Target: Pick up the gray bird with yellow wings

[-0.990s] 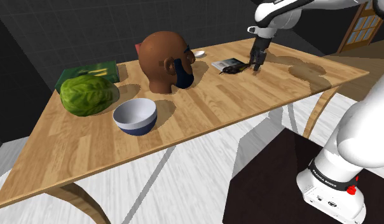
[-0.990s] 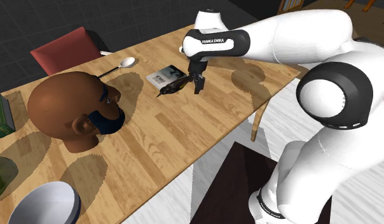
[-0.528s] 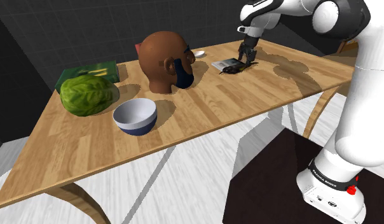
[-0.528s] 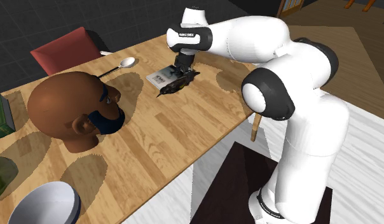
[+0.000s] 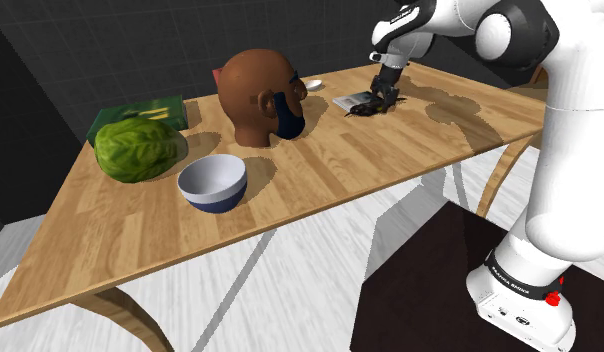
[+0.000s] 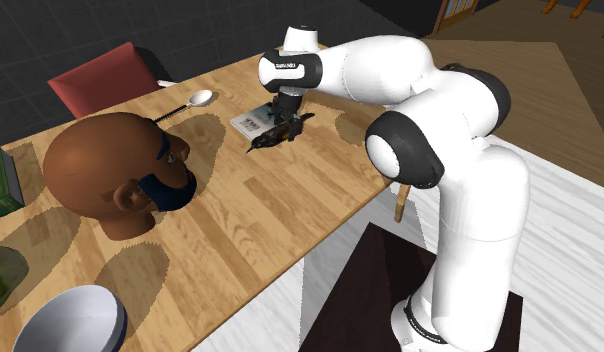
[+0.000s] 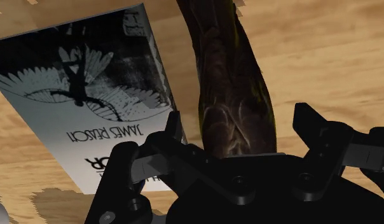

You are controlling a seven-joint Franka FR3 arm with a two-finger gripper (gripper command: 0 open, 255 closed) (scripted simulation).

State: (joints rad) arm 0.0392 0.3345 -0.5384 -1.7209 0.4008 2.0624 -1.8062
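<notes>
The bird (image 5: 366,105) is a dark brown-grey figure with faint yellowish streaks. It lies on the wooden table (image 5: 390,150), partly against a black-and-white book (image 5: 350,100). In the second exterior view the bird (image 6: 273,134) lies beside the book (image 6: 250,120). My gripper (image 5: 383,97) (image 6: 288,122) is lowered over the bird's rear end. Seen from the wrist, the bird's body (image 7: 232,76) runs away from the gripper (image 7: 238,130). The two black fingers stand open on either side of it, with a small gap on each side. The book cover (image 7: 89,95) lies beside one finger.
A brown mannequin head (image 5: 258,95) with a dark mask stands mid-table. A white-and-blue bowl (image 5: 213,182), a green cabbage (image 5: 138,149) and a green box (image 5: 140,112) sit toward the shoulder view's left. A spoon (image 6: 200,97) lies to the left of the book, and a red chair (image 6: 105,75) stands beyond the table.
The gripper has moved toward the shoulder view's left and come down from beside the bird to straddle it. The bird and book have not shifted.
</notes>
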